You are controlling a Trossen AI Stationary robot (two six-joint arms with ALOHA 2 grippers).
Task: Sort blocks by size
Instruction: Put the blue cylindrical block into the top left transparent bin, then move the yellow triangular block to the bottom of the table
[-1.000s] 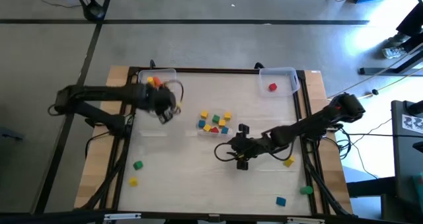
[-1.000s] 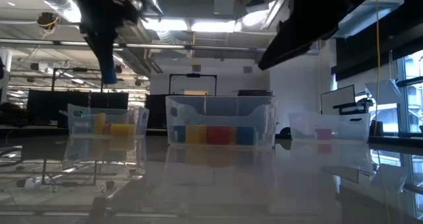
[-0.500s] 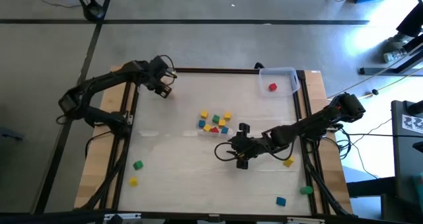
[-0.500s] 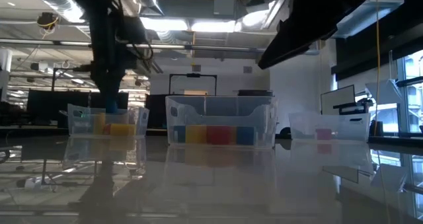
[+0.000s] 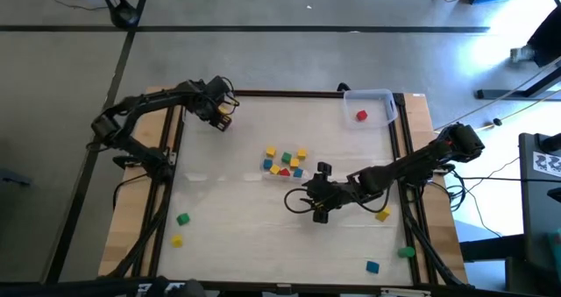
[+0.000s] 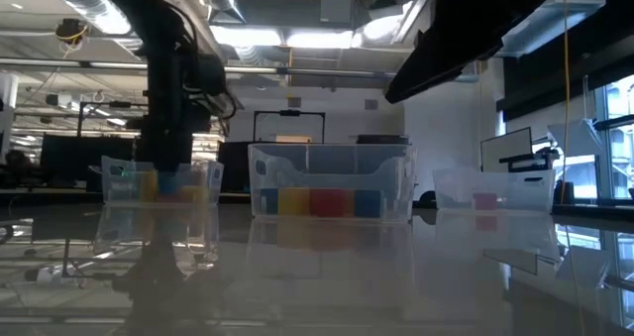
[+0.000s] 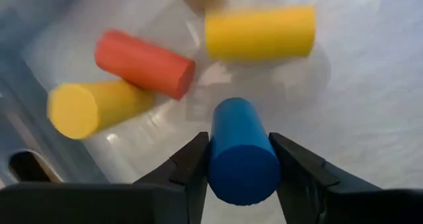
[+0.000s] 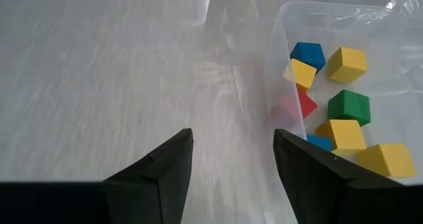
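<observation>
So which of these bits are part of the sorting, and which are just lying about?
Part of the job: blue cylinder in the left tool; cubes in the clear bin by the right tool; loose green block.
Just lying about: dark stand past the table; monitor behind it.

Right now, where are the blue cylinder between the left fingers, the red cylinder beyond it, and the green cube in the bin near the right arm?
blue cylinder (image 7: 242, 166): left wrist view, on its round end face.
red cylinder (image 7: 144, 63): left wrist view, on its curved side.
green cube (image 8: 349, 107): right wrist view, on its top face.
</observation>
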